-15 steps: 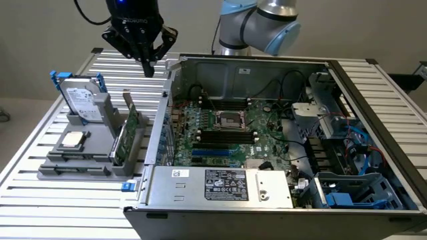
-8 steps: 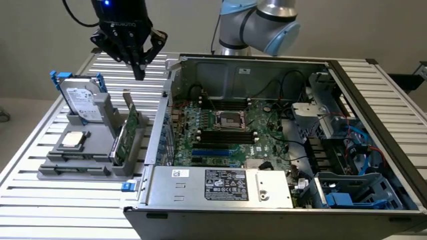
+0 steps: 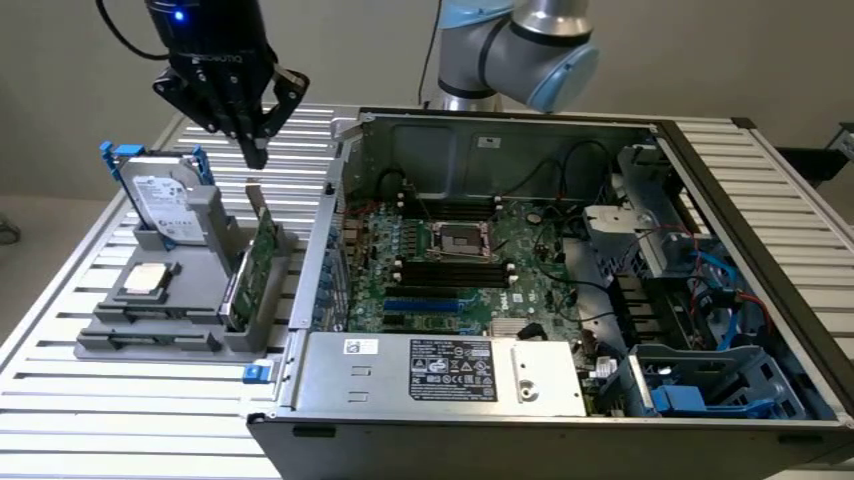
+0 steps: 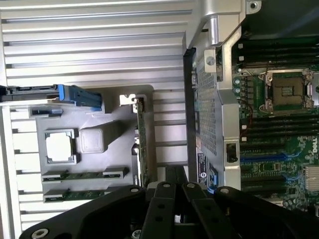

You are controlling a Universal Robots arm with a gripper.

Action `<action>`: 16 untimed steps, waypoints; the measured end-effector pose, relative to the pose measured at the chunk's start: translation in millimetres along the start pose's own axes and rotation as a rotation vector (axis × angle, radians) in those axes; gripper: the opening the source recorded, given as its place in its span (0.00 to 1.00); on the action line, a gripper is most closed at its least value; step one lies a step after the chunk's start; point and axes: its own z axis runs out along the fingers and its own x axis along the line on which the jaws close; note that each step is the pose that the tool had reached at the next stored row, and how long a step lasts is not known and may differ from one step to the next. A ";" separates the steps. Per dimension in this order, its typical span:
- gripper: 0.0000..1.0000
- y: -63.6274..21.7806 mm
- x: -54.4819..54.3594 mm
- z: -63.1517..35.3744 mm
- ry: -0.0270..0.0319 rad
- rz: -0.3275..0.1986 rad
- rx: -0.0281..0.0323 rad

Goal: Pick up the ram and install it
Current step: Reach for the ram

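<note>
Jaws clenched on nothing, the gripper [image 3: 254,152] hangs above the upright green expansion card [image 3: 254,272]. In the exterior view, the ram [image 4: 82,175] sits in a slot of the grey holder [image 3: 200,340] at seven o'clock of the gripper, and the open computer case [image 3: 467,150] lies at four o'clock.

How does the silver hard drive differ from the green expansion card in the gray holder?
The hard drive is silver with blue handles; the expansion card is green. The hard drive is a thick block, the expansion card a thin board. The expansion card stands closer to the computer case than the hard drive. Both stand upright in the gray holder.
</note>
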 end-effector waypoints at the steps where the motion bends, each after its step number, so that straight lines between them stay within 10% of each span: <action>1: 0.11 -1.2 3.0 0.4 0.0001 0.000 0.0000; 16: 0.11 -17.0 61.4 7.8 0.0004 0.000 0.0001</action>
